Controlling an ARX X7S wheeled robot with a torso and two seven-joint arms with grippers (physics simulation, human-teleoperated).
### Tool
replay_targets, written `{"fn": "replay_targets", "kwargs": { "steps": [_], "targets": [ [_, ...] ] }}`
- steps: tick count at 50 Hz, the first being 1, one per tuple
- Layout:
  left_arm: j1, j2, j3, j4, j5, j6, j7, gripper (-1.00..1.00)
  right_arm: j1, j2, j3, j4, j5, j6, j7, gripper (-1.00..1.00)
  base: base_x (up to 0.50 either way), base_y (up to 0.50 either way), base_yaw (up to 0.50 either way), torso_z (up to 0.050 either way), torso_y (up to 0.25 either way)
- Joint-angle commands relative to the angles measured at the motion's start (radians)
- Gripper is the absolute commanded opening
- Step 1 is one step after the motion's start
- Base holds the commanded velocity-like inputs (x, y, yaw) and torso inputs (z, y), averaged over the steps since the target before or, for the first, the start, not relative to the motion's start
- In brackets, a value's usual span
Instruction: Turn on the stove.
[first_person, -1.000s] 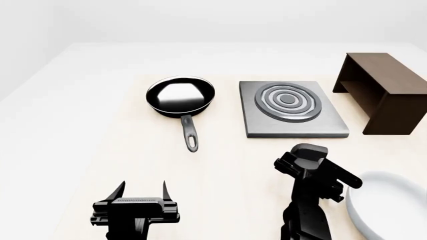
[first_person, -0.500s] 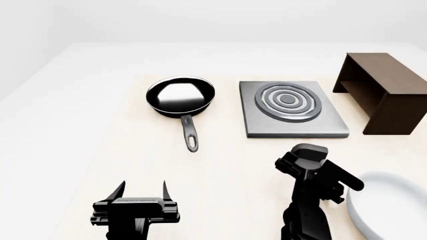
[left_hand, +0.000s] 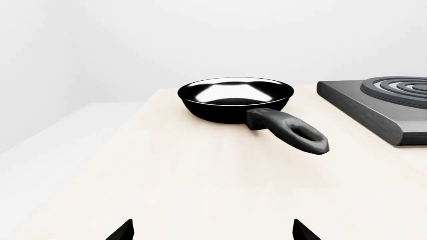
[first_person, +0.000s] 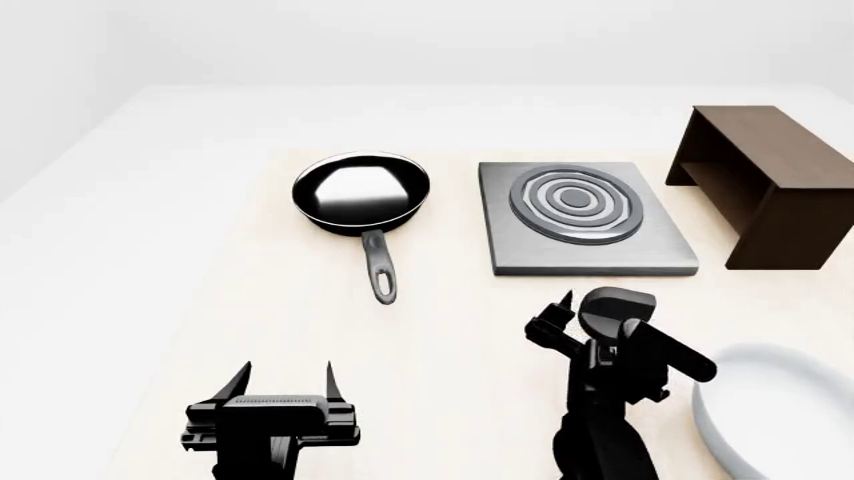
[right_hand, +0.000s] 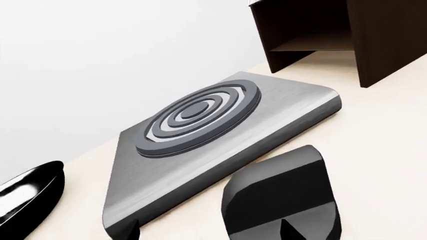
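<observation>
The stove (first_person: 587, 215) is a flat grey square hotplate with dark ring coils, at the table's middle right; it also shows in the right wrist view (right_hand: 200, 130) and the left wrist view (left_hand: 380, 107). Its black round knob (first_person: 618, 306) stands apart, just in front of the hotplate. My right gripper (first_person: 583, 322) is open right at the knob; in the right wrist view (right_hand: 210, 231) one fingertip (right_hand: 288, 228) overlaps the knob (right_hand: 280, 195) and the other points at the hotplate's near corner. My left gripper (first_person: 287, 372) is open and empty at the front left.
A black frying pan (first_person: 360, 190) lies left of the stove, handle toward me. A dark brown shelf (first_person: 767, 180) stands to the stove's right. A white bowl (first_person: 761, 400) sits at the front right, beside my right arm.
My right gripper has turned and shifted a little left at the knob; one pointed fingertip now shows left of the knob. The left arm has not moved.
</observation>
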Motion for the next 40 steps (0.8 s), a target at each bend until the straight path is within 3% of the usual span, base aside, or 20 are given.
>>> {"fn": "replay_targets", "kwargs": {
  "steps": [1,6,8,10,14,18,19,28,40],
  "targets": [
    [0.004,0.017,-0.021,0.003,0.004,0.012,0.03,1.0,-0.147,0.023,-0.047,-0.371,0.045,0.121,0.014,1.0,0.0,0.0,0.0,0.0,0.0],
    [0.003,0.015,-0.019,0.0,0.003,0.015,0.03,1.0,-0.292,0.114,-0.058,-0.719,0.016,0.183,0.117,1.0,0.0,0.0,0.0,0.0,0.0],
    [0.003,0.015,-0.018,0.0,0.005,0.014,0.028,1.0,-0.536,0.194,-0.013,-0.999,0.004,0.058,0.093,1.0,0.0,0.0,0.0,0.0,0.0],
    [0.002,0.015,-0.017,-0.001,0.005,0.015,0.026,1.0,-0.689,0.221,0.008,-1.123,-0.032,-0.041,0.066,1.0,0.0,0.0,0.0,0.0,0.0],
    [0.001,0.014,-0.015,-0.003,0.006,0.014,0.023,1.0,-0.961,0.221,0.049,-1.255,-0.184,-0.291,0.013,1.0,0.0,0.0,0.0,0.0,0.0],
    [0.0,0.013,-0.016,-0.006,0.0,0.017,0.025,1.0,-1.1,0.204,0.069,-1.303,-0.263,-0.437,-0.013,1.0,0.0,0.0,0.0,0.0,0.0],
    [-0.001,0.013,-0.015,-0.007,0.0,0.017,0.025,1.0,-1.166,0.184,0.079,-1.3,-0.302,-0.551,-0.034,1.0,0.0,0.0,0.0,0.0,0.0],
    [0.0,0.009,-0.014,-0.004,-0.008,0.02,0.026,1.0,-1.004,0.207,0.034,-1.273,-0.314,-0.324,-0.027,1.0,0.0,0.0,0.0,0.0,0.0],
    [0.004,0.005,-0.01,0.0,-0.012,0.023,0.02,1.0,-0.951,0.222,0.004,-1.243,-0.312,-0.267,-0.035,1.0,0.0,0.0,0.0,0.0,0.0]
  ]
}}
